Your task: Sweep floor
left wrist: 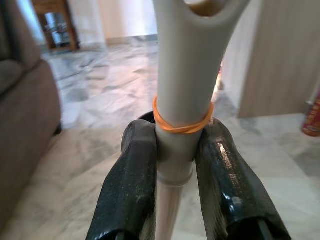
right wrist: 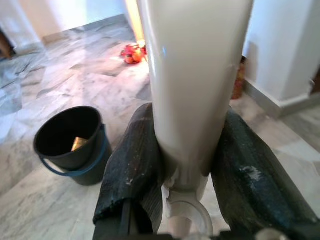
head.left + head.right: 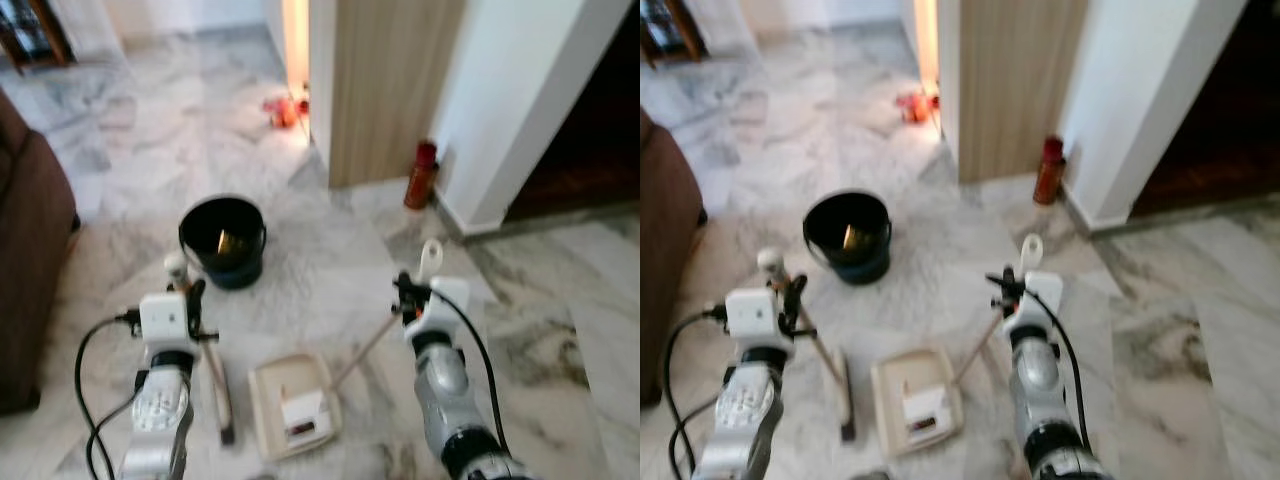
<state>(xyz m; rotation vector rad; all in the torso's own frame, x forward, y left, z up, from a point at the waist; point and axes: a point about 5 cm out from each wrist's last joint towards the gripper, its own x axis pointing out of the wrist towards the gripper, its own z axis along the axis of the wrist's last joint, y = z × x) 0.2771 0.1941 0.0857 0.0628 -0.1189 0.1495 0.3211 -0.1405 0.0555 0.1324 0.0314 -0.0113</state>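
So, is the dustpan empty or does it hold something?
Not empty: the dustpan holds a pale, paper-like scrap near its front; the scrap's exact nature cannot be told.

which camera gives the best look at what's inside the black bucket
The right wrist view: the bucket is close and sharp there, with a yellowish scrap at its bottom. Both eye views show it from above, blurred, with only a yellow glint inside. In the left wrist view, the fingers and handle hide it.

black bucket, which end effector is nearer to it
Left. The left end effector grips the brush handle just short of the black bucket; the right end effector, gripping the dustpan handle, sits farther off.
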